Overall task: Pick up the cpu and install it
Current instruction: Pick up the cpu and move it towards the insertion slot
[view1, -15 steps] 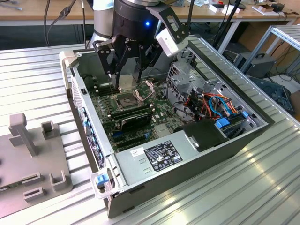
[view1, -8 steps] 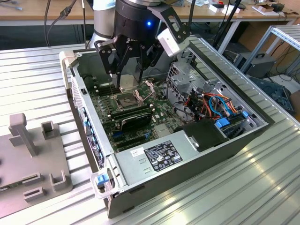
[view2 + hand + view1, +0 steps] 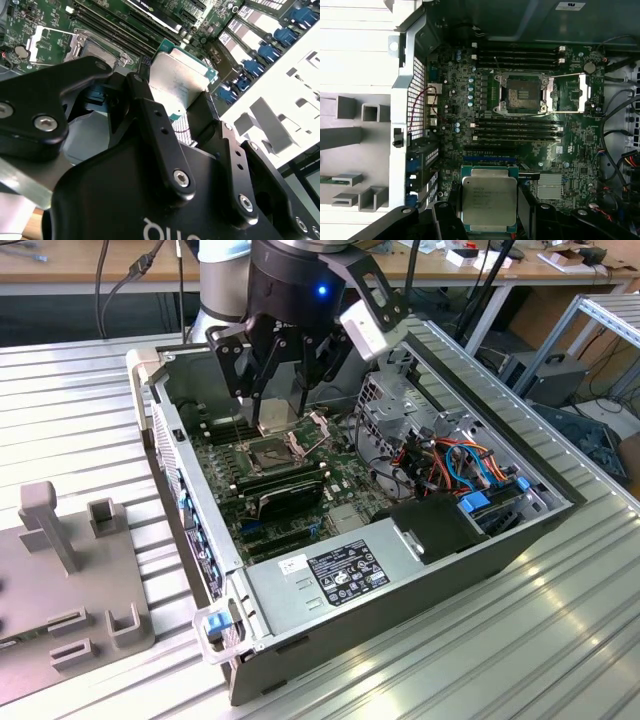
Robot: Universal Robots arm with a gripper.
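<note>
Above the open computer case [image 3: 420, 612], exterior view's centre, the gripper [image 3: 274, 416] is clutching the cpu [image 3: 489, 202], probably risking socket pins [image 3: 522, 93] through misalignment.

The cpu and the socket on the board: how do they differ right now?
The cpu is held in the pincer, off the board; the socket is fixed to it. The cpu shows a plain silver lid; the socket is an empty metal frame with a dark middle. Both are square.

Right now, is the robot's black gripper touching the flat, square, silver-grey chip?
Touching. In the first wrist view, the black gripper holds the flat square silver-grey cpu between its fingers, which press against two opposite edges.
</note>
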